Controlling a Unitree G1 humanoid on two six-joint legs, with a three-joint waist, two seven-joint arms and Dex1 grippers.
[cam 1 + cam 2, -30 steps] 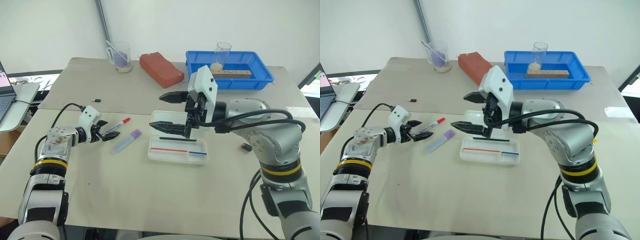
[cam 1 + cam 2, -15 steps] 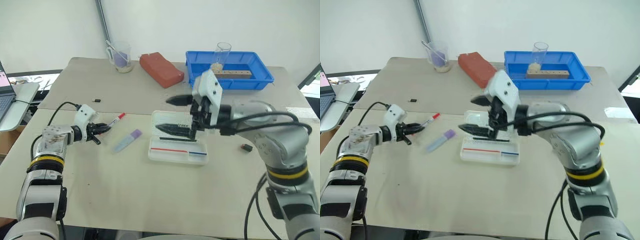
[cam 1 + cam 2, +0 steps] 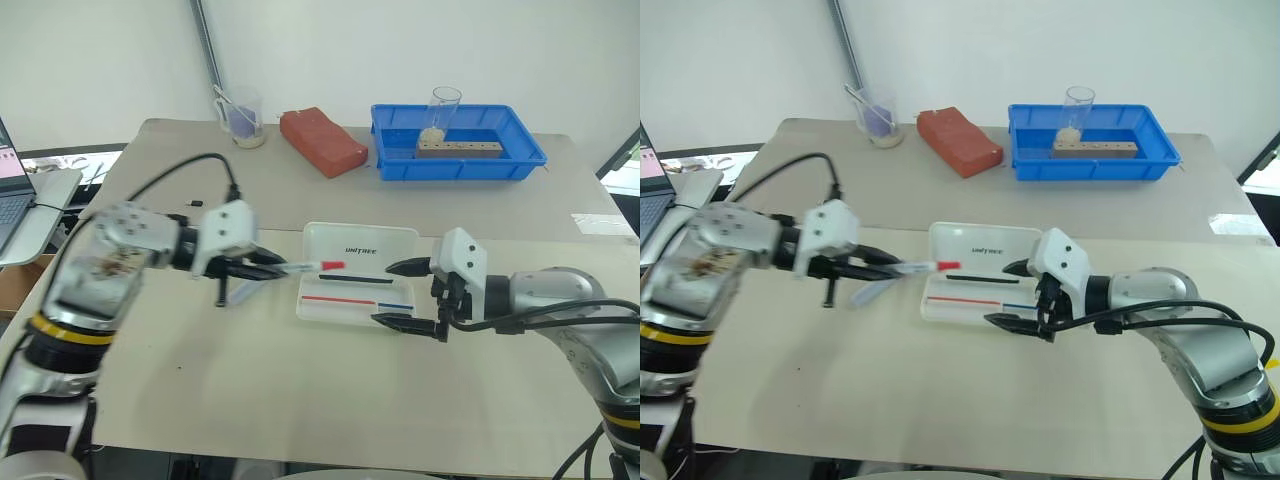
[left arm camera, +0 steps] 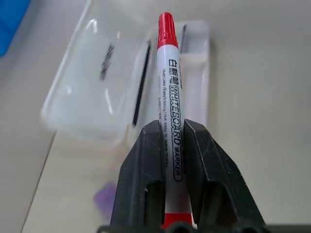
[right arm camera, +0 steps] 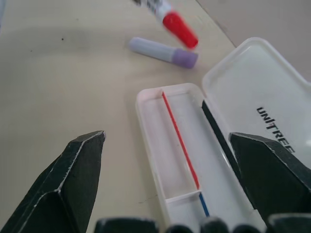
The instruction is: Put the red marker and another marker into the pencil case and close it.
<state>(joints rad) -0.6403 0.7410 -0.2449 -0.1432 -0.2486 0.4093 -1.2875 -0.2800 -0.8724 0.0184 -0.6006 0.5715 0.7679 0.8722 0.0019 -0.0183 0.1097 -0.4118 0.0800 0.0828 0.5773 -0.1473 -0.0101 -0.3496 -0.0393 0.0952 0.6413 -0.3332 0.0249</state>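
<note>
Left gripper [image 3: 262,268]: fingers clamped on the red marker [image 3: 312,266], held level, cap over the open pencil case [image 3: 362,241], frame centre. Right gripper [image 3: 408,295]: fingers spread wide, empty, lower right of the case.

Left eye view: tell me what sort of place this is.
Probably a lab or test workspace rather than a home. A plain beige table stands against a bare white wall, a blue tray and a measuring cup sit at its far side, and a laptop rests on a side stand.
</note>
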